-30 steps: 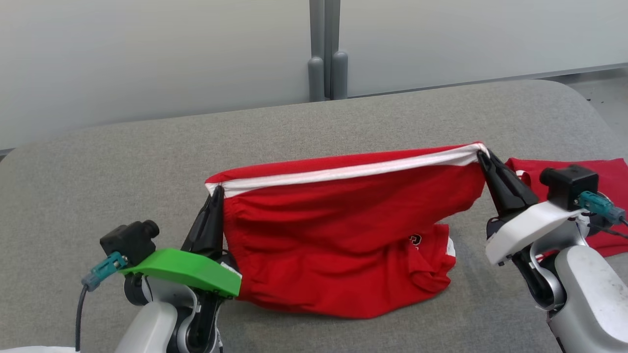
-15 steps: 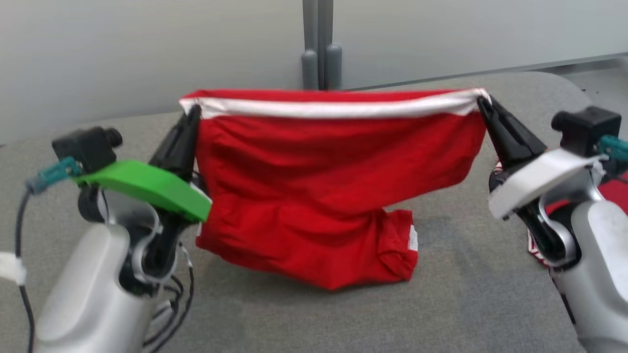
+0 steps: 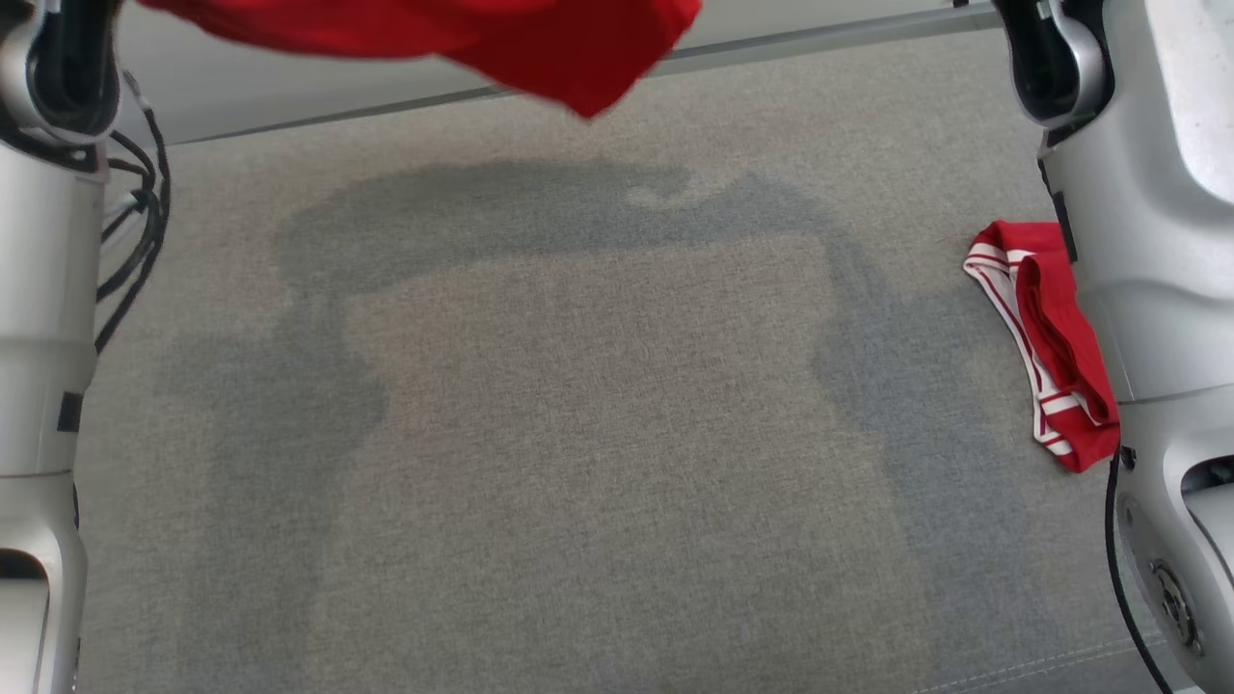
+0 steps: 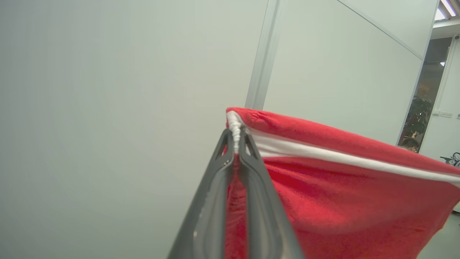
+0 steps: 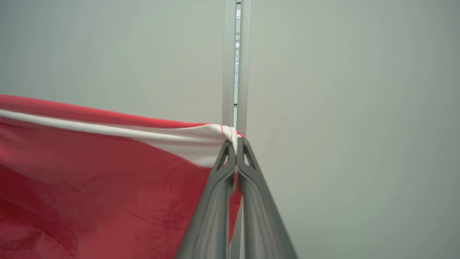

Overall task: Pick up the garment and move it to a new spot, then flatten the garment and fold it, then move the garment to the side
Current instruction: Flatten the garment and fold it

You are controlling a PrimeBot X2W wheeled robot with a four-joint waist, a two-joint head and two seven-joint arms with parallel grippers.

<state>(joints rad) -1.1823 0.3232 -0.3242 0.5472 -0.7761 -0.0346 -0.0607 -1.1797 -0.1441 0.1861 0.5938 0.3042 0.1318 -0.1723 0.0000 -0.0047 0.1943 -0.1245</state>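
Observation:
The red garment (image 3: pixel 540 43) with a white band hangs in the air, and its lower edge shows at the top of the head view above the grey table (image 3: pixel 598 434). My left gripper (image 4: pixel 235 138) is shut on one corner of the garment's (image 4: pixel 341 201) white-banded edge. At the other corner, my right gripper (image 5: pixel 235 145) is shut on the same edge of the garment (image 5: pixel 90 180). The cloth is stretched between the two grippers. Both pale forearms frame the head view's sides.
A second red cloth with white stripes (image 3: pixel 1046 337) lies folded on the table beside my right forearm (image 3: pixel 1147 241). Dark cables (image 3: pixel 135 222) hang along my left forearm (image 3: pixel 39 289). A pale wall with a metal post (image 5: pixel 235 61) stands beyond the table.
Both arms have raised the garment clear off the table, up past the top of the head view. The camera has tilted down, showing bare table and the garment's shadow.

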